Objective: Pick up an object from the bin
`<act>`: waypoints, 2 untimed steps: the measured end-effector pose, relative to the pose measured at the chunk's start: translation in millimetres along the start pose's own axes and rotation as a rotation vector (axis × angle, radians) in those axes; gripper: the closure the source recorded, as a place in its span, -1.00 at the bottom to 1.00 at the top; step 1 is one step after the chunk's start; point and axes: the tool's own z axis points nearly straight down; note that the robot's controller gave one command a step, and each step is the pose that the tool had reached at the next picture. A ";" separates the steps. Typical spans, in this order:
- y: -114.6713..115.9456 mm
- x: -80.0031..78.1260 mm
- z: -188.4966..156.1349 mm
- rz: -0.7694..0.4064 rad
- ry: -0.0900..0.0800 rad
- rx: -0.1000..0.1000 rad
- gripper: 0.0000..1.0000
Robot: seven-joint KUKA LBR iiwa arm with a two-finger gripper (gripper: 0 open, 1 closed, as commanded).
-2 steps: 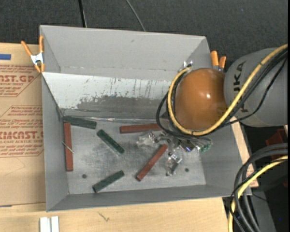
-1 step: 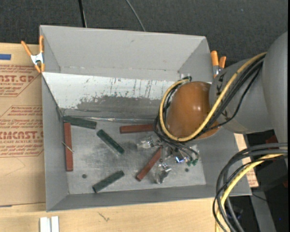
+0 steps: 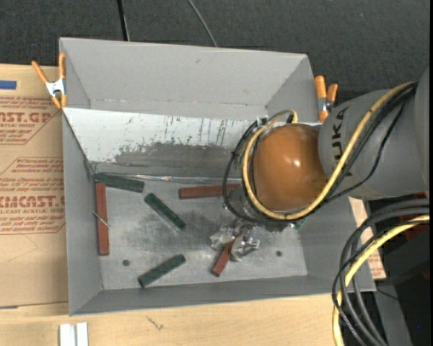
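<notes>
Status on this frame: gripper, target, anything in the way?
Gripper low in bin, view's lower right. Red-brown stick under it, one end poking out. Green stick to its left lies apart.

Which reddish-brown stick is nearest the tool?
The slanted reddish-brown flat stick right at the tool; the left-wall stick and the back stick lie well away.

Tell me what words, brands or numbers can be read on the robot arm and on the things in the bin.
"KUKA": dark letters running sideways along the grey arm, next to its orange cover.
The bin: its walls carry scuffs and streaks, no lettering.
The dark green sticks and the red-brown sticks lying in it: no words or numbers on them.
</notes>
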 end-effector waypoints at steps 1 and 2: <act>-0.1 0.0 0.0 0.002 0.000 0.000 1.00; 0.8 -0.1 -6.4 0.002 -0.002 0.000 1.00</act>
